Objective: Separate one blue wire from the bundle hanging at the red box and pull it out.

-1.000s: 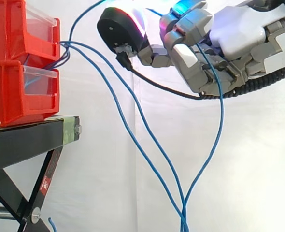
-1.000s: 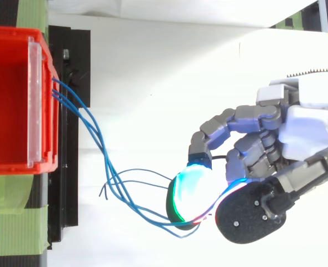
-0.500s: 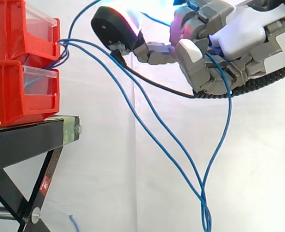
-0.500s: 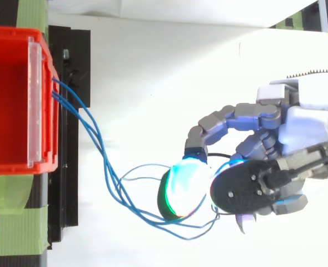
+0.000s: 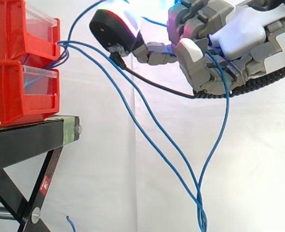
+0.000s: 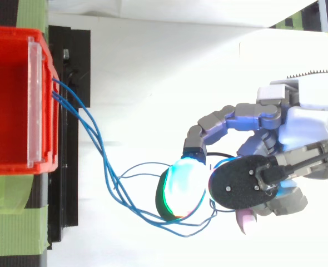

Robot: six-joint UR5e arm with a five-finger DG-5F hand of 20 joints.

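Several blue wires leave the stacked red boxes at the gap between them and sag down to the right. In the top view they fan out from the red box toward the hand. The hand hangs high at the right, its fingers curled, with the black-backed thumb reaching left. One blue wire runs through the curled fingers and drops in a long loop. From above, a glowing cyan-green fingertip sits close against the thumb, with wire strands passing between and under them.
The boxes rest on a black stand with green tape at its edge. A white curtain hangs behind everything. One wire arcs upward from the box past the thumb. A short wire end pokes up at the bottom.
The thumb is still beside the glowing fingertip, with wires between them. The hand has stayed in place, and the hanging loop's low point has moved to the right.
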